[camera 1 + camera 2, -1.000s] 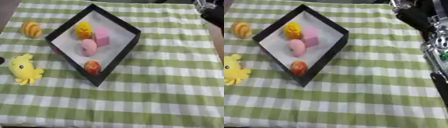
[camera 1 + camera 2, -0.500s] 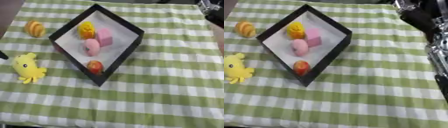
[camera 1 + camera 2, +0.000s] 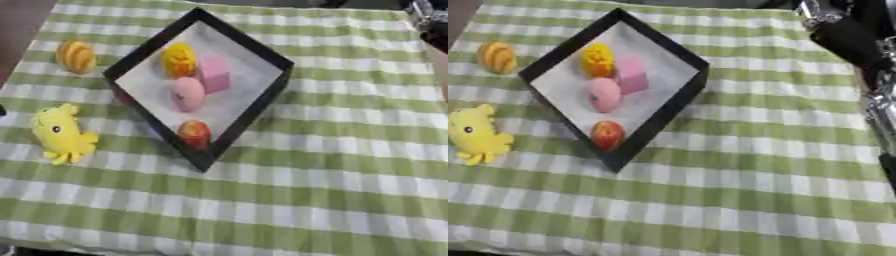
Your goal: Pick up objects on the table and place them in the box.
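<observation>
A black box (image 3: 262, 102) with a white floor sits turned like a diamond at the upper middle of the green checked cloth. Inside it lie a yellow toy (image 3: 178, 59), a pink block (image 3: 214, 76), a pink rounded piece (image 3: 186, 94) and a red-orange fruit (image 3: 194, 134). Left of the box, an orange striped piece (image 3: 75, 56) and a yellow plush octopus (image 3: 59, 134) lie on the cloth. My right arm runs along the right edge, and its hand (image 3: 814, 9) is cut off at the top, well away from the objects. Only a dark fingertip of my left hand shows, at the left edge.
The table's far edge runs along the top and its near edge along the bottom. A black forearm (image 3: 846, 37) and a silver joint (image 3: 881, 110) stand over the right side. A small dark shape (image 3: 2, 110) pokes in at the left edge.
The whole picture has shifted a little, so the camera moved. The box, its contents and the two loose pieces lie where they were.
</observation>
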